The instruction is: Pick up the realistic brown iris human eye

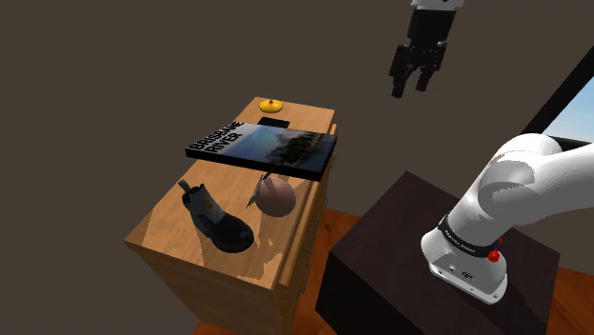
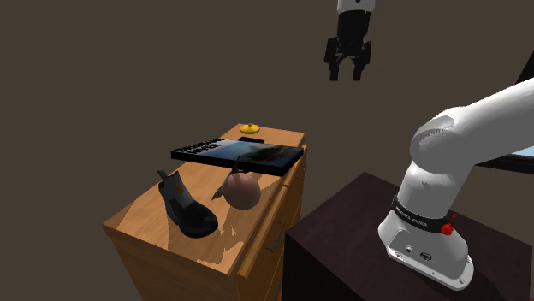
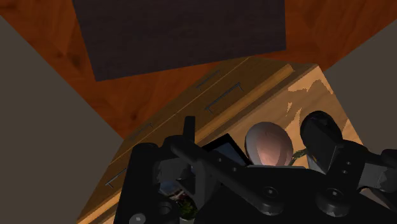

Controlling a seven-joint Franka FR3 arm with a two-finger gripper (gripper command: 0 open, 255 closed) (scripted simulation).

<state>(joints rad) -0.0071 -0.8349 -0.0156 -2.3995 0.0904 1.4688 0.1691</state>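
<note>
On the wooden cabinet (image 1: 162, 236) the black boot (image 1: 217, 221) stands nearest. Just beyond it the pinkish eyeball (image 1: 277, 195) rests against the overhanging edge of the dark book (image 1: 262, 147). High above and well apart hangs the gripper (image 1: 409, 88), fingers spread and empty. This looks like the approach step. Next it must come down over the eyeball, clear of book and boot.
</note>
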